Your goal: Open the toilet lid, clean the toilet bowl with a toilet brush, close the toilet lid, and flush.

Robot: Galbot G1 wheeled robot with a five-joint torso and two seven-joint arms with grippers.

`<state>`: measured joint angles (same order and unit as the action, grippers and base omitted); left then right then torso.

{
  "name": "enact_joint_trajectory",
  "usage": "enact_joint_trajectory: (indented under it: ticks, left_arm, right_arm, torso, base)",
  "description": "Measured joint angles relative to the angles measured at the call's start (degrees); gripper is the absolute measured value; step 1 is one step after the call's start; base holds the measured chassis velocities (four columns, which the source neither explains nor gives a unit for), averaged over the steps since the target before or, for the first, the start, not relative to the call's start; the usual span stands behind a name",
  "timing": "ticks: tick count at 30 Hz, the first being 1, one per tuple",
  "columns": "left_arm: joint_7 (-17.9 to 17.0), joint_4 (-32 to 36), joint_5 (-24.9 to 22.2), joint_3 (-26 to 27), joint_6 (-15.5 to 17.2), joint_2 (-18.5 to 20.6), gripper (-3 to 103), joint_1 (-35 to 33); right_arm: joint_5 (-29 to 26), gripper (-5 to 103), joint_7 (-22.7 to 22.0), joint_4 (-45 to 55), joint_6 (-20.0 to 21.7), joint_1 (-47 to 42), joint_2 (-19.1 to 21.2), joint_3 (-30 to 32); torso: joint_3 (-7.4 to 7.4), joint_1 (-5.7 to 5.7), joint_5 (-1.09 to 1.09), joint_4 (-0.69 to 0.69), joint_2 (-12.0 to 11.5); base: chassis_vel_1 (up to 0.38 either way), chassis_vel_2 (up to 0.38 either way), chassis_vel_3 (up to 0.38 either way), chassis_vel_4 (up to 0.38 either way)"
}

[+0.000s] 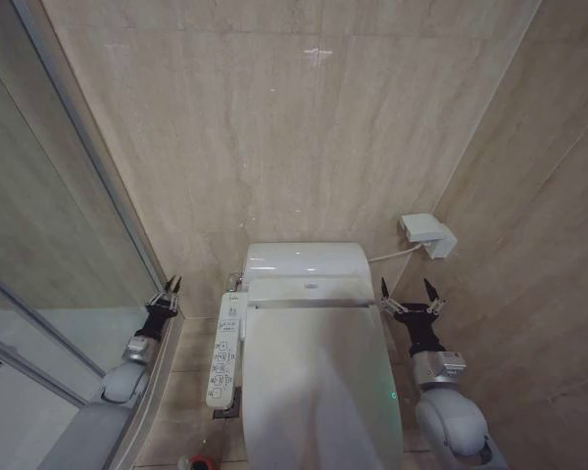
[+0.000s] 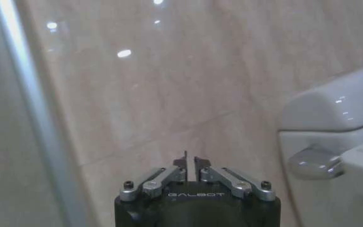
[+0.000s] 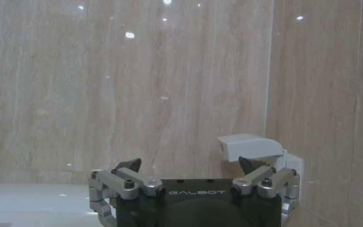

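The toilet lid (image 1: pixel 314 382) is a glossy white oval lying shut, so the toilet bowl beneath it is hidden. The toilet brush is out of view. My left gripper (image 1: pixel 172 285) hangs left of the tank beside the shower glass, and its thin fingers are partly open and closing with nothing between them (image 2: pixel 190 161). My right gripper (image 1: pixel 406 292) hovers just right of the lid's rear corner, its two fingers spread open and empty (image 3: pixel 190 163). Neither touches the toilet.
The white tank (image 1: pixel 304 259) stands against the tiled wall, with a chrome flush handle (image 2: pixel 314 163) on its left side. A white control panel (image 1: pixel 225 348) runs along the seat's left. A white wall box (image 1: pixel 428 235) is at the right and the shower glass (image 1: pixel 69 245) at the left. A small red thing (image 1: pixel 198 460) lies on the floor.
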<state>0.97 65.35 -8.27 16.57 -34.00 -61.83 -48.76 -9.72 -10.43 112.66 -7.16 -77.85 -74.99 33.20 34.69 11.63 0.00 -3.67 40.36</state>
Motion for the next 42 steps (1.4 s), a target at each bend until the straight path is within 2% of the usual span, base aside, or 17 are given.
enact_joint_trajectory:
  ticks: [5, 6, 17, 30, 42]
  left_arm:
    - [1.1, -1.5, 1.4, -3.1, -0.9, -0.8, 19, 2.5]
    - [1.5, -2.2, 2.2, -4.0, -1.4, -1.1, 0, 3.2]
    - [7.5, -8.7, 6.7, -8.7, -5.3, -1.4, 0, 8.5]
    - [9.2, -13.4, 10.6, -10.5, -7.5, -1.9, 0, 12.0]
    - [9.8, -12.8, 11.6, -11.1, -7.6, -2.6, 0, 12.1]
  right_arm:
    - [0.0, 100, 0.0, 0.0, 0.0, 0.0, 0.0, 0.0]
    - [0.0, 100, 0.0, 0.0, 0.0, 0.0, 0.0, 0.0]
    - [0.0, 100, 0.0, 0.0, 0.0, 0.0, 0.0, 0.0]
    - [0.0, 100, 0.0, 0.0, 0.0, 0.0, 0.0, 0.0]
    - [0.0, 100, 0.0, 0.0, 0.0, 0.0, 0.0, 0.0]
  torso:
    - [0.0, 0.0, 0.0, 0.0, 0.0]
    - [0.0, 0.0, 0.01, -0.01, 0.0]
    - [0.0, -0.01, 0.01, 0.01, 0.0]
    - [0.0, -0.01, 0.01, 0.0, 0.0]
    - [-0.01, -0.01, 0.01, 0.0, 0.0]
  base:
    - [0.0, 0.0, 0.0, 0.0]
    - [0.0, 0.0, 0.0, 0.0]
    - [0.0, 0.0, 0.0, 0.0]
    - [0.0, 0.0, 0.0, 0.0]
    - [0.0, 0.0, 0.0, 0.0]
